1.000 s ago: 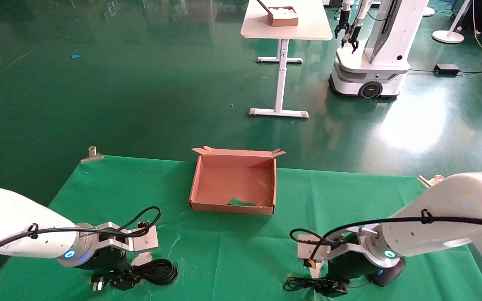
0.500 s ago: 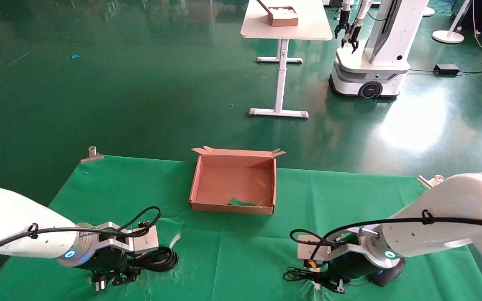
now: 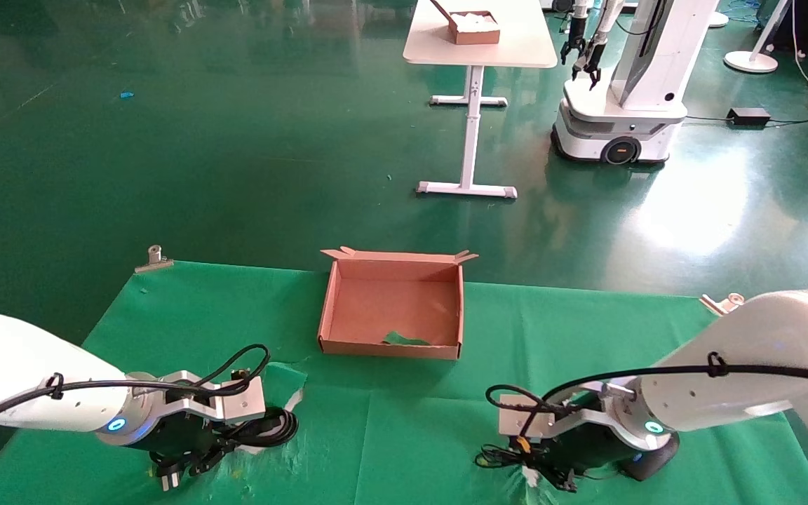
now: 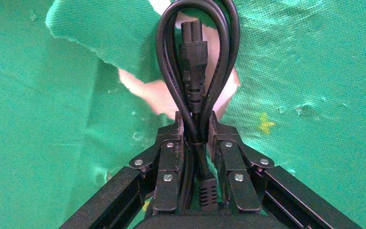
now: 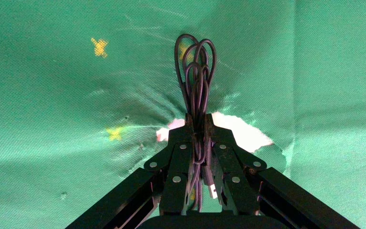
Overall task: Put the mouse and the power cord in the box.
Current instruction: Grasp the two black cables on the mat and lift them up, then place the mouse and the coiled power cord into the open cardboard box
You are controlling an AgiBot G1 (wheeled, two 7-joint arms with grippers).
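Note:
The brown cardboard box [image 3: 390, 348] stands open at the middle of the green table, empty but for a green scrap. Near the front left, my left gripper [image 3: 197, 459] [image 4: 195, 128] is shut on the power cord [image 3: 272, 426] [image 4: 198, 71]. The cord's thick black loops stick out past the fingertips and its pronged plug [image 3: 165, 481] hangs below. At the front right, my right gripper [image 3: 541, 468] [image 5: 196, 120] is shut on the thin cable bundle [image 5: 198, 71] of the mouse [image 3: 651, 457]. The mouse body rests on the cloth under the right wrist.
The green cloth is torn under both grippers, with pale tabletop showing [image 4: 150, 93] [image 5: 240, 131] and a flap [image 3: 279, 379] raised at the left. Metal clips [image 3: 155, 258] [image 3: 723, 303] hold the back corners. Beyond the table stand a white desk [image 3: 477, 42] and another robot [image 3: 621, 105].
Both grippers have closed on their cables. The power cord coil has shifted away from the front edge, and the cloth flap beside it has lifted. The cloth puckers under the mouse cable.

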